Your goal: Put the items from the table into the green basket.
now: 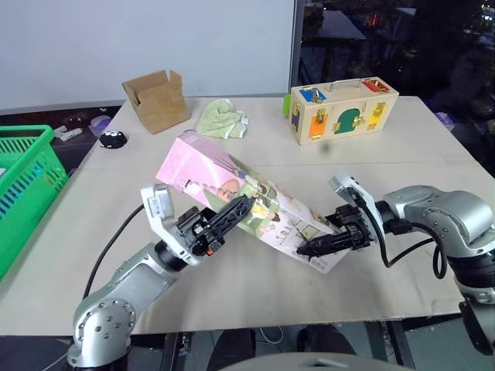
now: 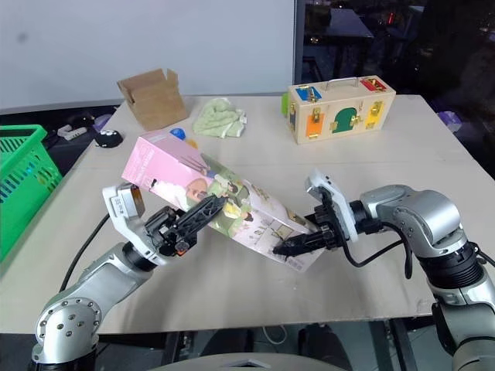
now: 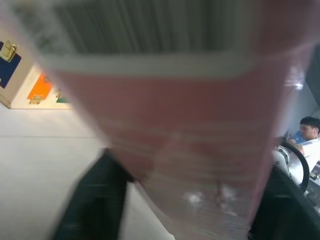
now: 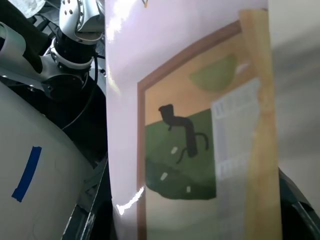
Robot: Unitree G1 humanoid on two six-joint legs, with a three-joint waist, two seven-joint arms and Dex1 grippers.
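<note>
Your left gripper (image 1: 236,210) is pinched on the pink carton (image 1: 232,189) partway along its length, its forearm rising from low on your left and angling up toward the middle of the table (image 1: 402,154). Your right gripper (image 1: 321,246) is clamped on the carton's lower end, with that arm bent in from the right and the wrist turned so the fingers point left. Between them the carton hangs tilted above the table, its far end higher. The green basket (image 1: 27,170) stands off the table's left edge, well apart from the carton. The right eye view shows a small blue and orange object (image 2: 182,135) behind the carton's upper end, hidden in the left eye view. In the left wrist view, a person (image 3: 307,132) sits in the background.
</note>
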